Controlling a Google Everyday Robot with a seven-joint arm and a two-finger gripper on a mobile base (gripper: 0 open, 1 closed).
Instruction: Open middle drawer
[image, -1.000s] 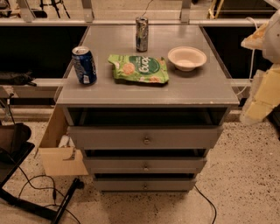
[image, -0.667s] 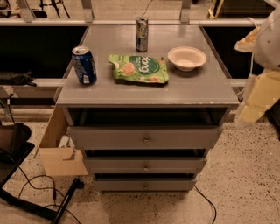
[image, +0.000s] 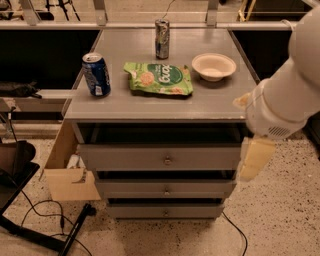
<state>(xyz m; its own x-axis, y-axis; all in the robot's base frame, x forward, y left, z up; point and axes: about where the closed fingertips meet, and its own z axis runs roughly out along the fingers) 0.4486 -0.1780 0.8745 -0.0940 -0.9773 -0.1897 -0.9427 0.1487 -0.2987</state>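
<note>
Approach step. Gripper (image: 255, 159) hangs up-right of middle drawer (image: 145, 189), apart; spread wide. Drawer looks shut. Next: reach its knob (image: 166, 191), pull.

Your arm (image: 290, 95) runs off the right and top edges. The end effector (image: 255, 159) hangs beside the front right corner of the table (image: 150, 107) and covers the right end of the top drawer (image: 125, 157). The inside of the middle drawer (image: 135, 189) is hidden behind its front, in shadow. You cannot read the blurred print on the blue can (image: 96, 74). The left edge cuts off the dark object (image: 12, 165).
</note>
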